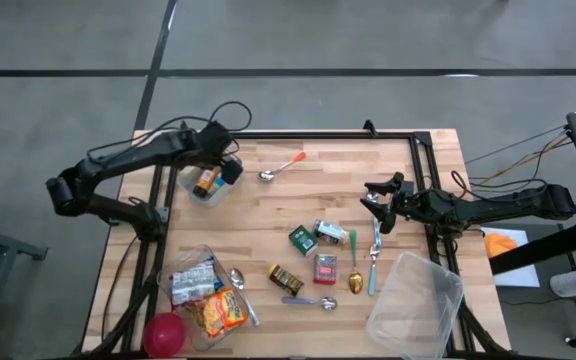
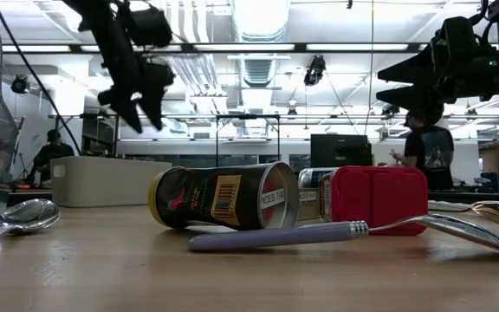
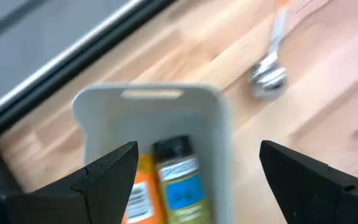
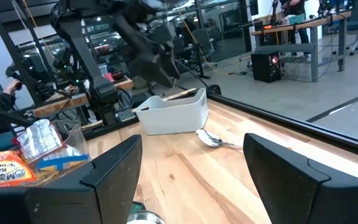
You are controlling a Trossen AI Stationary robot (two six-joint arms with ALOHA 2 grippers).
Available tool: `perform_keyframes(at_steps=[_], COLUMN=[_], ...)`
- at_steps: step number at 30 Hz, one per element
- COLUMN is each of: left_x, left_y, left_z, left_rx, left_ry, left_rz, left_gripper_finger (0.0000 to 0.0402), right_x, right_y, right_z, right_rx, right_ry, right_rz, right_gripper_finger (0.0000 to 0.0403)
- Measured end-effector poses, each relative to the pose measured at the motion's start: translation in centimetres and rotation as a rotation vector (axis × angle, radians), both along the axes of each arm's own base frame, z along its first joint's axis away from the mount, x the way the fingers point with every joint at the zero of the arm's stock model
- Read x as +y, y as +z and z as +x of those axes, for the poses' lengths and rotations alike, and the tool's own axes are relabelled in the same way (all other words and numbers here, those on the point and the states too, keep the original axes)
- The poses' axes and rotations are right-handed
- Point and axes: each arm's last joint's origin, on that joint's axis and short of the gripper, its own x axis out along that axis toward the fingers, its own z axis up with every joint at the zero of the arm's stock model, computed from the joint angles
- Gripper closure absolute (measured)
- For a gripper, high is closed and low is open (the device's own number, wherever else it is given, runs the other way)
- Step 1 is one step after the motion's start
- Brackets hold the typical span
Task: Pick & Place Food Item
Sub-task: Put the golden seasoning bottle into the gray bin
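A white bin stands at the table's far left. Two small bottles lie in it side by side, one with an orange label and one with a blue label and a dark cap. My left gripper hangs open above the bin with nothing between its fingers. Loose food items lie mid-table: a green packet, a red box and a dark can on its side. My right gripper waits open at the table's right, above the surface and pointing level toward the left.
An orange-handled spoon lies just right of the bin. More spoons lie near the middle. An empty clear tub sits at the near right. At the near left are a clear tub of snack packs and a red ball.
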Motion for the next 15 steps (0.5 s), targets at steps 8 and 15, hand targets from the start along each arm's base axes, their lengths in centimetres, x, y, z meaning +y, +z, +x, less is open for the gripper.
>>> perform_keyframes(at_steps=[8,15], left_x=[-3.1,-5.9], left_y=[1.4,1.6], left_z=[2.1,3.6], left_rx=[-0.146,-0.229], left_ry=[0.004,-0.019], left_rz=[0.115,0.133], left_gripper_finger=[0.0065,0.0065], right_x=[0.0,0.0], right_y=[0.0,0.0], right_z=[0.0,0.0], right_rx=[0.000,0.000], right_ry=[0.000,0.000], right_rz=[0.000,0.000], right_gripper_finger=[0.0126,0.0126])
